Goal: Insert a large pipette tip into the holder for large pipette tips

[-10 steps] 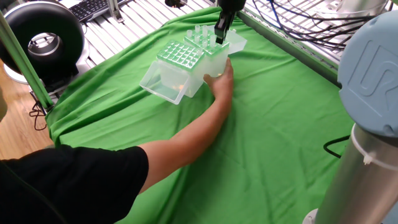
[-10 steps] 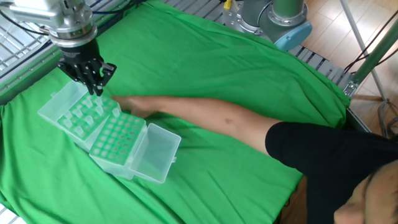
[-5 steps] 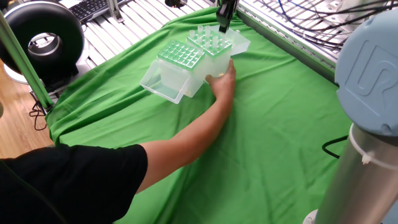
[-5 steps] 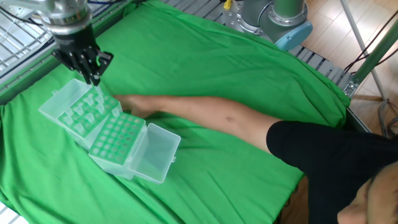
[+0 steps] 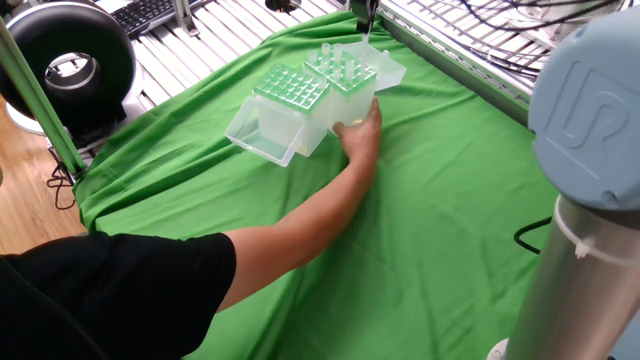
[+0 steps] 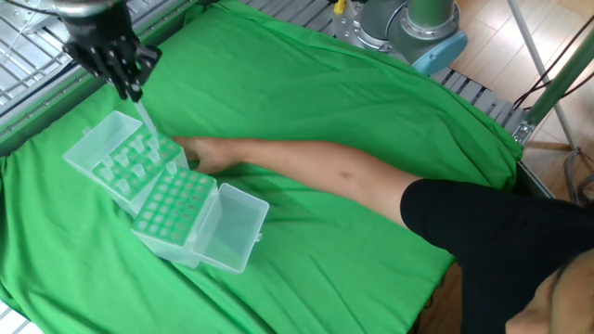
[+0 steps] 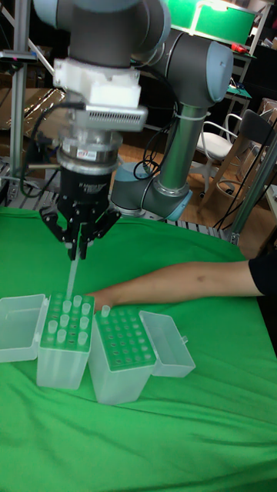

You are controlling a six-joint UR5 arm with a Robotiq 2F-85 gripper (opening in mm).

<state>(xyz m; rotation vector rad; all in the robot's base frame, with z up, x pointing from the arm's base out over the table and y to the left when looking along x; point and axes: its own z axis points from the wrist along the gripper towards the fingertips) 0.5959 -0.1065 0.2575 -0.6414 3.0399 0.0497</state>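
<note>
The hand (image 7: 79, 250) hangs at upper left of the tall view, fingers pinching a tip (image 7: 71, 275) that points down, its lower end in the holder (image 7: 66, 338). The holder stands at lower left on the green cloth (image 7: 192, 430) of the worktop, touching a second box (image 7: 121, 361). A person's arm (image 7: 185, 280) lies on the cloth behind them. Metal racking (image 5: 470, 50) borders the cloth.

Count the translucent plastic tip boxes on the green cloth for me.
2, side by side and touching: the translucent plastic box holding large tips under the hand, and the translucent green-grid box beside it. None seems hidden.
</note>
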